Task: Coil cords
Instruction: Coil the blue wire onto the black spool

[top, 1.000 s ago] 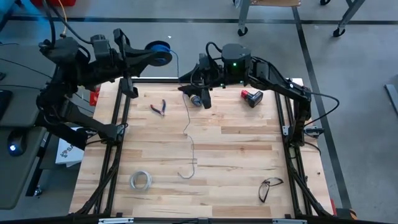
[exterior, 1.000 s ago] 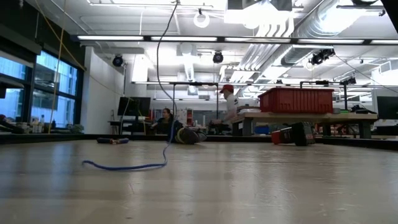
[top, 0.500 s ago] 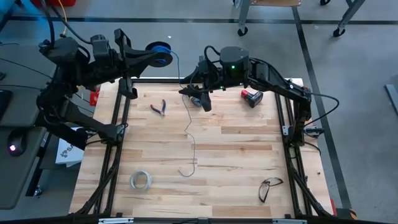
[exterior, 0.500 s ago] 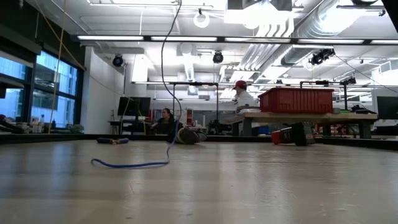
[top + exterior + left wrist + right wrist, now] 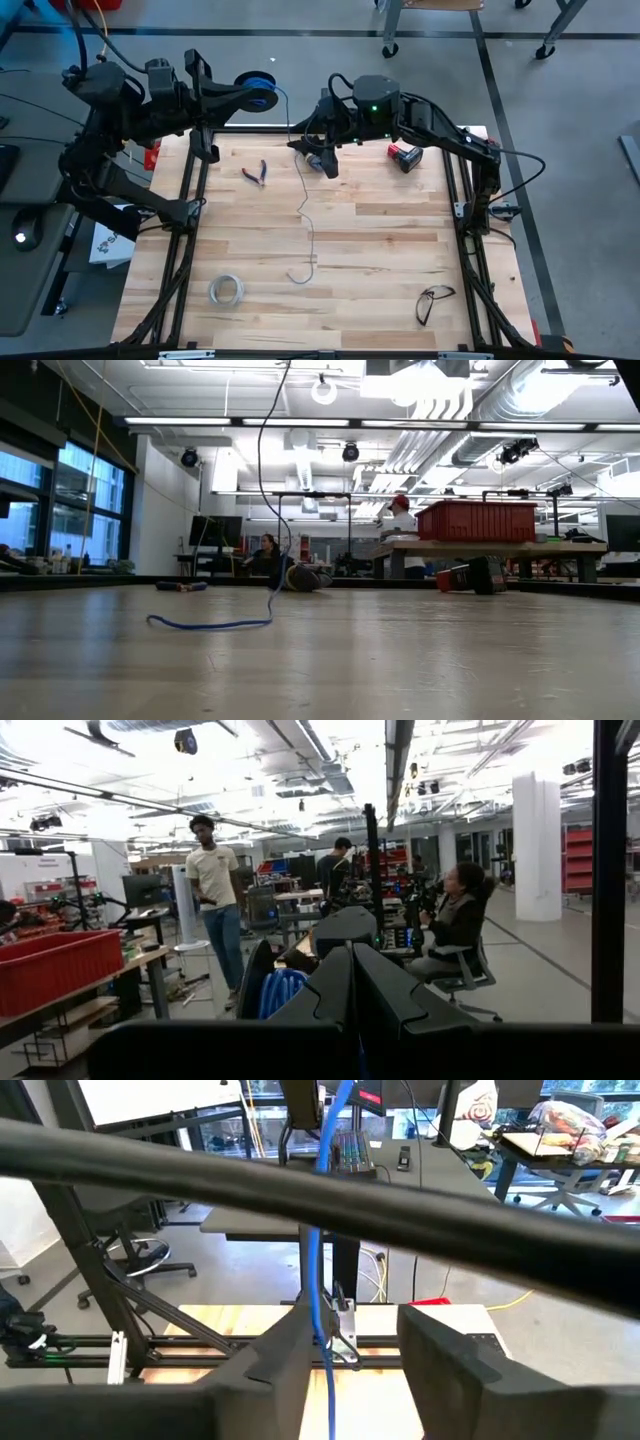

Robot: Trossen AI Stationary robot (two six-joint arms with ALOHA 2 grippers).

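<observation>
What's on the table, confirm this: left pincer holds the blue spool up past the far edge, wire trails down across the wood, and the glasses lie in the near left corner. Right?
Not quite. The glasses lie in the near right corner, as the high view shows; the near left holds the whitish ring. The rest stands: the left pincer holds the blue spool past the far edge, and the wire trails across the wood.

The wooden counter [image 5: 380,240] carried pliers [image 5: 256,173] at upper left, a red-black battery [image 5: 405,157] at upper right, a whitish tape ring [image 5: 227,290] lower left, glasses [image 5: 434,300] lower right, and the thin wire [image 5: 308,235] trailing down its middle.
</observation>
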